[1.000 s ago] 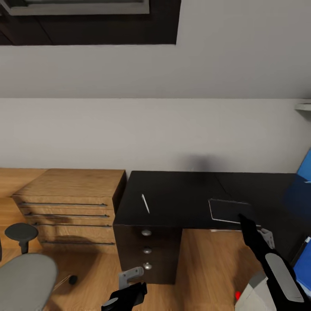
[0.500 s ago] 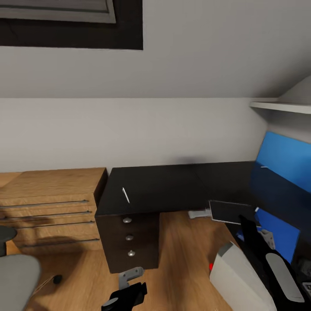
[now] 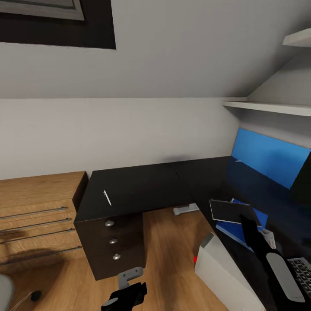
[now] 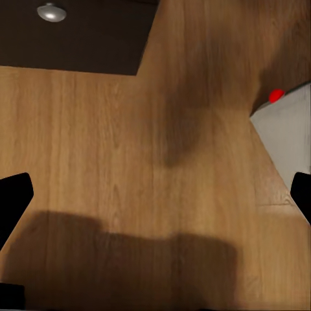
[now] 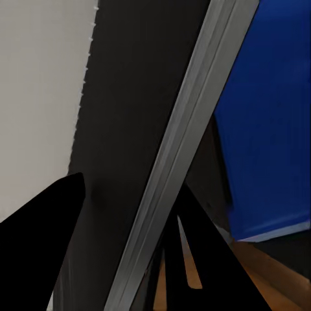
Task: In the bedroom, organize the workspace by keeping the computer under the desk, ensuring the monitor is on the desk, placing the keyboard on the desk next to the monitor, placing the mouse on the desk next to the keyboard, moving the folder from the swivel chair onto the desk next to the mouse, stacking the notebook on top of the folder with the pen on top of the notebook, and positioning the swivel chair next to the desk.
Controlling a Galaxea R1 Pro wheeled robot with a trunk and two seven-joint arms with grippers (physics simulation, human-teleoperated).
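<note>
Gripping: the right pincer (image 3: 247, 221) is pinching a thin dark notebook (image 3: 228, 211) with a pale edge; in the right wrist view the notebook (image 5: 139, 129) runs between the two black fingers (image 5: 55, 249) of that pincer (image 5: 126, 240).
Notebook height: held over the right wing of the surface (image 3: 172, 181); whether it touches anything below cannot be told.
Left pincer: low over the wood floor (image 3: 172, 259) in front of the drawer unit, the pincer (image 3: 128, 295) spread wide; in the left wrist view its fingertips (image 4: 13, 194) sit at opposite borders around the pincer's middle (image 4: 155, 194), with nothing between them.
Pen: a thin white stick (image 3: 107, 198) lying flat near the left end of the surface, above the drawer unit, well apart from both pincers.
Folder: a blue flat item (image 3: 237, 226) lying on the right wing, close to its inner edge, partly behind the notebook.
Keyboard: dark keys (image 3: 303, 270) on the right wing, at the near end, beside the right arm.
Computer: a pale grey box (image 3: 220, 268) with a red light, on the floor by the right wing's inner edge; it also shows in the left wrist view (image 4: 288, 142).
Drawer unit: black, three round silver knobs (image 3: 113, 242), under the left end of the surface.
Chest: light wood with long bar handles (image 3: 39, 216), just beside the left end of the surface.
</note>
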